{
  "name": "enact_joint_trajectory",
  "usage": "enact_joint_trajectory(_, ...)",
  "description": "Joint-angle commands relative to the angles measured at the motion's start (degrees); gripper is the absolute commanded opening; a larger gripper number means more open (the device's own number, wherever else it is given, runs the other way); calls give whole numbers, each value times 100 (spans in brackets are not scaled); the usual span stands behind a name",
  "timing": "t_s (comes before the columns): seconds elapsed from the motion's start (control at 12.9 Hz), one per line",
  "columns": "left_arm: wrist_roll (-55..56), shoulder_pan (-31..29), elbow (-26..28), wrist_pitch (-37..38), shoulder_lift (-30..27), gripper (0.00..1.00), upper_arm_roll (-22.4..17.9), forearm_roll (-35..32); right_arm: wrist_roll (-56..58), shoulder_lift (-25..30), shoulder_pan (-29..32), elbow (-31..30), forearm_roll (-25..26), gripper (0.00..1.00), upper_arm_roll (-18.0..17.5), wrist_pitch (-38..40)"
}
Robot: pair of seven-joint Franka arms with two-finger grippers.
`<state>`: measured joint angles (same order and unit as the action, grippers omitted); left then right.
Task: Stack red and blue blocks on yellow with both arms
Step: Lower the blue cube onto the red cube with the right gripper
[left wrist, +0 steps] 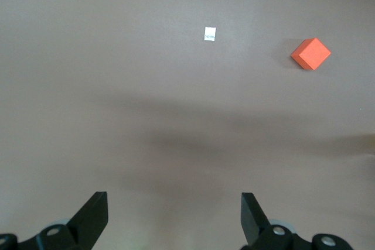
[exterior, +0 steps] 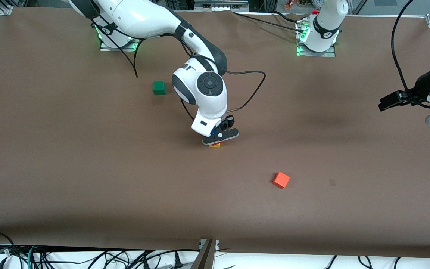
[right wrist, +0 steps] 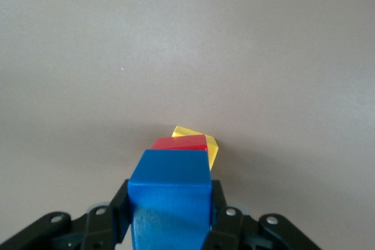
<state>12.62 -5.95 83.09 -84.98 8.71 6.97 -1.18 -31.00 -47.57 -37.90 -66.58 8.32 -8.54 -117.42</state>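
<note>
My right gripper (exterior: 219,137) is shut on the royal blue cube (right wrist: 170,194) and holds it right over the stack in the middle of the table. The deep red cube (right wrist: 180,143) lies on the yellow cube (right wrist: 213,148), which is turned a little under it. I cannot tell whether the blue cube touches the red one. In the front view only the yellow cube's lower edge (exterior: 215,145) and a sliver of red show under the gripper. My left gripper (exterior: 388,102) is open and empty, and waits up over the table at the left arm's end (left wrist: 174,218).
A green cube (exterior: 159,87) sits farther from the front camera than the stack, toward the right arm's end. An orange-red cube (exterior: 281,180) lies nearer to the camera, toward the left arm's end, and shows in the left wrist view (left wrist: 310,54). A small white tag (left wrist: 210,34) lies on the table.
</note>
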Motion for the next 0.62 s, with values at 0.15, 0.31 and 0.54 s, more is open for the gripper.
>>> enact_joint_trajectory(0.15, -128, -21, -144, 34, 61, 100, 7, 65, 24, -42, -16, 198, 56, 80, 37, 158)
enact_joint_trajectory(0.31, -128, -21, -144, 34, 61, 100, 7, 65, 15, -33, -16, 207, 47, 100, 37, 175)
enact_joint_trajectory(0.54, -128, -21, -144, 34, 61, 100, 7, 65, 15, -24, -16, 207, 47, 100, 46, 175)
